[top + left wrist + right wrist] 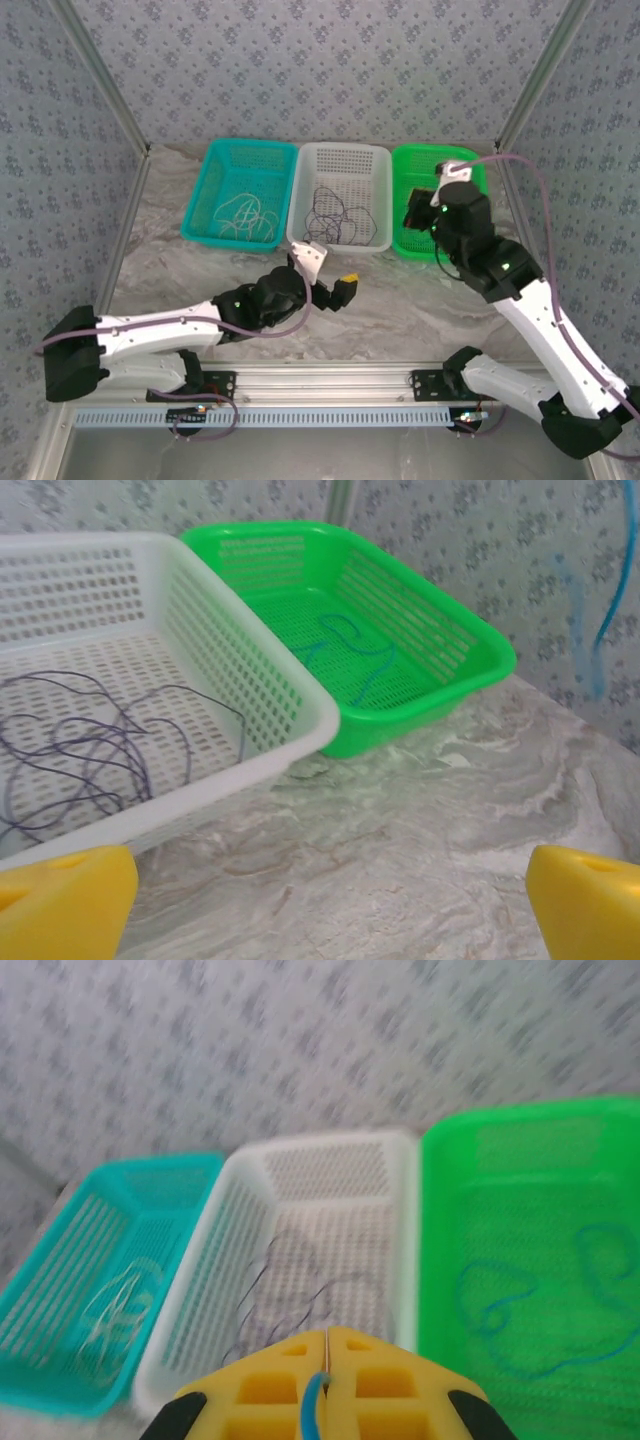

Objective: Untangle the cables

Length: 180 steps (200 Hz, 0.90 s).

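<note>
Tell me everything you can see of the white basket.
The white basket is a shallow rectangular tray of what looks like plastic, with a smooth rounded rim and with walls and floor pierced by rows of small slots. It stands upright at the far side of the marbled table, in the middle of a row of three, close between a teal basket and a green basket. A thin dark cable lies in loose loops on its floor.

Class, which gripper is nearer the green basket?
Right. The right gripper, pinching a blue cable, hangs above the green basket; the left gripper is over the table before the white basket.
</note>
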Motion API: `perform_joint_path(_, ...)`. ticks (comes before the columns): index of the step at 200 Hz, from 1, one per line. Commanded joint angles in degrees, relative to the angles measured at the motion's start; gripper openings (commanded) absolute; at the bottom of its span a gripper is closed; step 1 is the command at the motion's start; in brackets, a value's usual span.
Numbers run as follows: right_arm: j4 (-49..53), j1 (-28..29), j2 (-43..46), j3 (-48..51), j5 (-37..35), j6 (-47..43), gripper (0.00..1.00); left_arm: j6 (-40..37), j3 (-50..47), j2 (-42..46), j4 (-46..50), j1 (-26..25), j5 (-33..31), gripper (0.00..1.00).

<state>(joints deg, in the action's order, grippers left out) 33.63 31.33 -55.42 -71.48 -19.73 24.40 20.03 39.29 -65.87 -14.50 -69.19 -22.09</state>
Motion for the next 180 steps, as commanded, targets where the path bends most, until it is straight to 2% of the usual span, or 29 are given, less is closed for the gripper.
perform_joint_path(1, 2.0, -7.2, -3.5, -0.4, 1.5, -8.5, 0.00, 0.2, -1.5, 2.8, 3.6, -0.2, -6.4, 1.00)
perform_joint_path(25, -2.7, -14.9, -9.6, 1.6, 11.4, -10.3, 0.00, 2.0, -3.0, 5.2, 5.3, 0.9, -7.4, 1.00)
perform_joint_path(47, -5.8, -17.8, -15.8, 2.6, 14.1, -11.8, 0.00, 3.5, -4.8, 7.8, 6.4, 2.6, -7.6, 0.99)
perform_joint_path(93, -6.6, -23.3, -28.3, 1.5, 15.2, -12.0, 0.00, 6.1, -8.6, 15.5, 11.0, 6.4, -8.4, 0.99)
perform_joint_path(126, -2.7, -24.2, -35.5, -2.5, 13.6, -13.6, 0.04, 6.6, -10.6, 21.3, 14.5, 7.9, -10.4, 1.00)
perform_joint_path(145, -0.3, -24.0, -38.3, -4.9, 11.5, -14.1, 0.29, 7.5, -11.4, 24.2, 16.8, 8.7, -12.3, 1.00)
perform_joint_path(168, -1.3, -23.5, -37.2, -3.9, 9.2, -14.2, 0.84, 9.0, -11.3, 26.9, 21.1, 10.1, -14.4, 0.99)
perform_joint_path(177, -3.0, -23.1, -35.2, -2.0, 8.8, -14.4, 0.98, 9.2, -11.1, 27.7, 22.7, 10.7, -14.6, 0.99)
perform_joint_path(180, -3.8, -23.0, -34.2, -1.1, 8.7, -14.5, 1.00, 9.3, -11.0, 28.0, 23.3, 10.8, -14.8, 0.99)
